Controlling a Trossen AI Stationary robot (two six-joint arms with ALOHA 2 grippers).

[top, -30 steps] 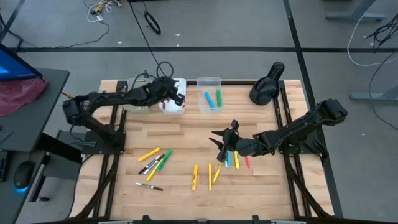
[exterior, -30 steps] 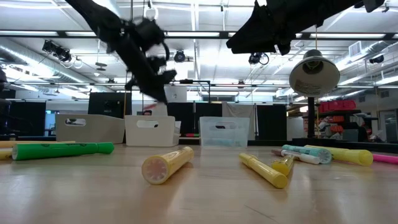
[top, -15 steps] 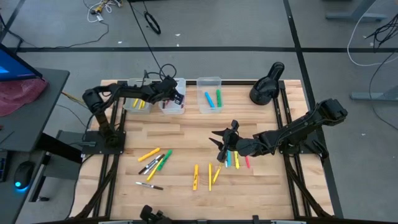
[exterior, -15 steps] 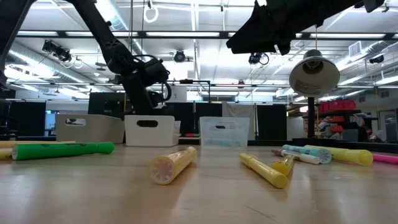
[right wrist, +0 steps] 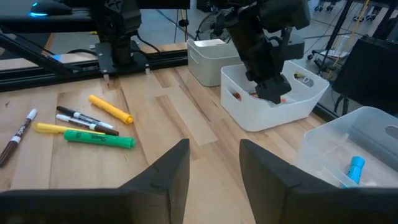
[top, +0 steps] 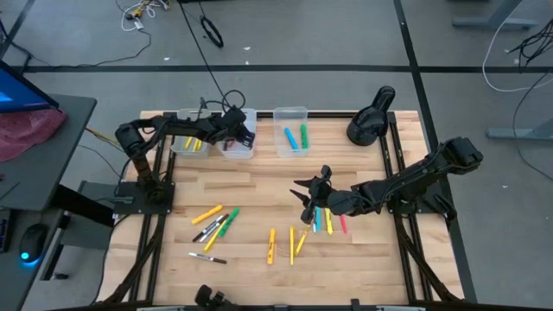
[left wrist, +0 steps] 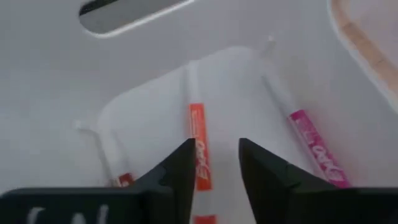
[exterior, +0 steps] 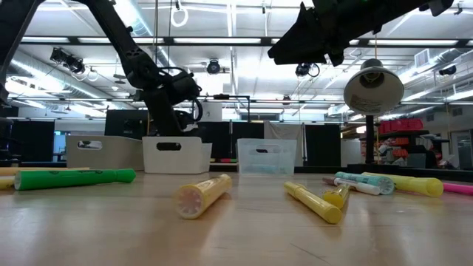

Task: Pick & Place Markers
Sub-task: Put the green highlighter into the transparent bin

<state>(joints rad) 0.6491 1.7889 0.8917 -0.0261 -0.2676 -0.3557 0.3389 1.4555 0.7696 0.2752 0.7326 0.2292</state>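
Observation:
My left gripper is open and reaches down into the middle white bin at the table's far left. Past its fingers an orange marker lies flat on the bin's floor, with a pink marker and a red-tipped one beside it. The right wrist view shows the same gripper inside that bin. My right gripper hovers open over the table's middle with nothing between its fingers. Loose markers lie on the wood: yellow, green, black, and several near my right gripper.
A second white bin stands left of the middle one. To the right, a clear bin holds a blue and a green marker. A dark lamp-like object sits at the far right. Bare wood lies between the bins and the loose markers.
My left gripper has come down from above the middle white bin into it, tipping more steeply downward, and is still moving slowly there. My right arm has stayed where it was.

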